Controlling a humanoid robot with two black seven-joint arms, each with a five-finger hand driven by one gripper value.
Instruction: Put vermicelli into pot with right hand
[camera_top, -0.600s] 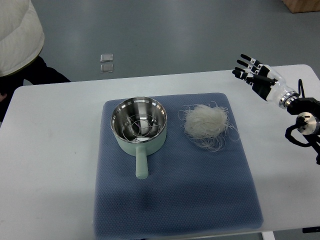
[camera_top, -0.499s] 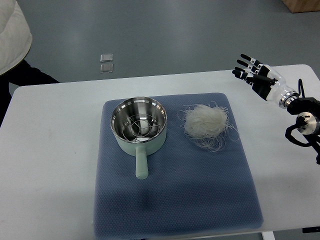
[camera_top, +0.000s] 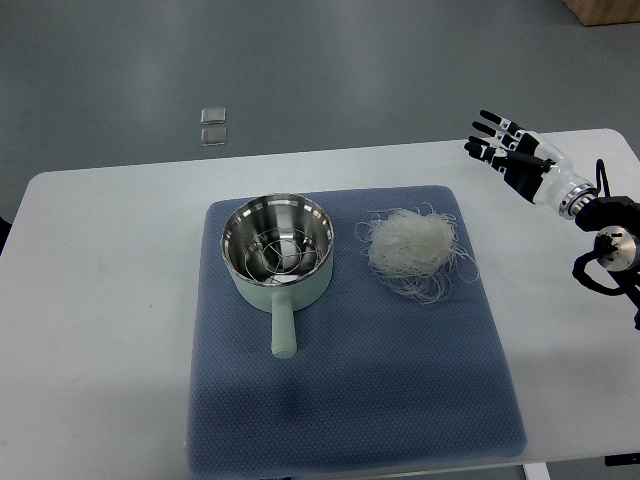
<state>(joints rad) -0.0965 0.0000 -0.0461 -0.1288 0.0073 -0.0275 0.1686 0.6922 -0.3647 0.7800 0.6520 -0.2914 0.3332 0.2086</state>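
Note:
A loose white nest of vermicelli (camera_top: 410, 246) lies on the blue mat (camera_top: 350, 400), right of centre. To its left stands a pale green pot (camera_top: 277, 250) with a steel inside and a wire rack in it, its handle pointing toward the near edge. My right hand (camera_top: 503, 145) hovers over the table's far right corner, well to the right of the vermicelli and apart from it. Its fingers are spread and hold nothing. The left arm does not show.
The mat covers the middle of a white table (camera_top: 100, 300). Two small clear squares (camera_top: 213, 126) lie on the grey floor beyond the far edge. A brown box corner (camera_top: 605, 10) shows at the top right.
The person in the white jacket at the top left has moved out of the picture. My right hand has stayed almost still.

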